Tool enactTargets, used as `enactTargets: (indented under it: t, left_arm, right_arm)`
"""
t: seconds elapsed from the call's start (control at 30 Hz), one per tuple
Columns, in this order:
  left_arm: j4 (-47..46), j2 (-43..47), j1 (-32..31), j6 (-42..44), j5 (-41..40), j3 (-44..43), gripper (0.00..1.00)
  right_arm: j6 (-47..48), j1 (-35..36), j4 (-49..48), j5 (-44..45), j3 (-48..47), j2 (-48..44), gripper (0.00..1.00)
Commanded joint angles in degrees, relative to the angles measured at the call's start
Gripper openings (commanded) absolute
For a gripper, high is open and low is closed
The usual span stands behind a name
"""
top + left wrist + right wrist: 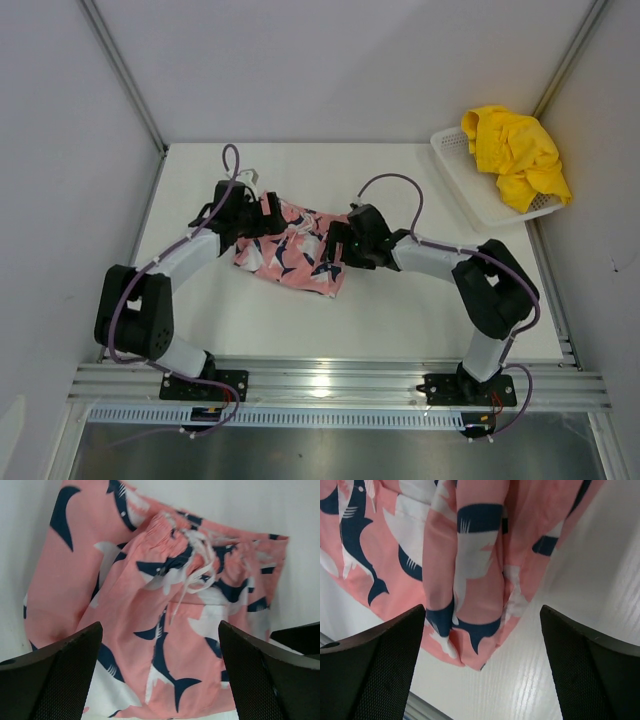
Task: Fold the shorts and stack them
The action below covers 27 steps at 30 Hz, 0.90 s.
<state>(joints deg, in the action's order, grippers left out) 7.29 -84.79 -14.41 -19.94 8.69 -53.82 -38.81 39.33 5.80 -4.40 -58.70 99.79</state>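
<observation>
While the pink fabric shorts with navy-and-white print (290, 250) lie rumpled on the table (400, 310), the left jaws and right jaws hang spread at their opposite ends; the yellow fabric shorts (515, 150) lie heaped in the white mesh basket (455, 165).

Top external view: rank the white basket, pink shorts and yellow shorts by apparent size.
1. White basket: largest footprint, though half covered.
2. Pink shorts and yellow shorts: too alike to rank. The pink pair lies spread out; the yellow pair is bunched and farther from the camera.
</observation>
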Motion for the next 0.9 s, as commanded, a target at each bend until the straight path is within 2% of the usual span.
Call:
enactTargets:
  t: [0.0, 0.27, 0.33, 0.37, 0.4, 0.47, 0.5, 0.57, 0.6, 0.77, 0.8, 0.87]
  left_arm:
    - [-1.9, -2.6, 1.4, -0.1, -1.2, 0.2, 0.99]
    - [1.8, -9.9, 1.5, 2.8, -5.8, -4.2, 0.99]
    - [1.9, -11.3, 1.6, 3.2, -6.2, -5.5, 0.97]
    - [2.4, -11.9, 1.6, 3.6, -6.5, -5.9, 0.96]
    - [2.6, -12.4, 1.6, 3.7, -6.8, -6.5, 0.95]
    - [3.5, -14.0, 1.7, 4.3, -8.4, -7.1, 0.88]
    - [3.4, -14.6, 1.8, 4.3, -8.4, -7.3, 0.79]
    - [3.3, -15.9, 2.5, 4.1, -8.4, -7.6, 0.67]
    - [3.4, -16.3, 2.8, 4.0, -8.4, -8.0, 0.55]
    - [5.6, -19.8, 4.5, 3.9, -6.6, -10.8, 0.33]
    - [6.0, -20.3, 4.7, 3.9, -6.3, -11.5, 0.26]
    - [6.9, -21.1, 5.0, 3.8, -6.0, -12.0, 0.21]
  right_arm:
    - [-0.5, 0.8, 2.2, 4.1, -6.3, 3.6, 0.95]
    - [-1.0, 1.3, 6.4, 8.0, -14.0, 10.2, 0.88]
    - [-1.7, 1.1, 7.7, 9.3, -15.7, 12.0, 0.8]
    - [-1.8, 1.0, 7.9, 10.0, -15.7, 12.3, 0.72]
    - [-2.0, 0.9, 7.8, 10.4, -15.7, 12.4, 0.52]
    - [-2.6, 0.5, 7.7, 11.1, -15.0, 12.5, 0.31]
    - [-2.9, 0.3, 7.9, 11.6, -14.9, 12.6, 0.14]
    - [-3.3, -0.3, 8.0, 11.9, -14.5, 12.5, 0.01]
    - [-3.6, -0.6, 7.9, 11.9, -14.3, 12.4, 0.0]
    - [-3.6, -2.5, 4.4, 9.2, -11.4, 10.6, 0.0]
    - [-2.7, -2.6, 4.7, 9.1, -11.7, 10.6, 0.0]
    - [-1.5, -2.8, 6.0, 9.3, -12.5, 10.9, 0.0]
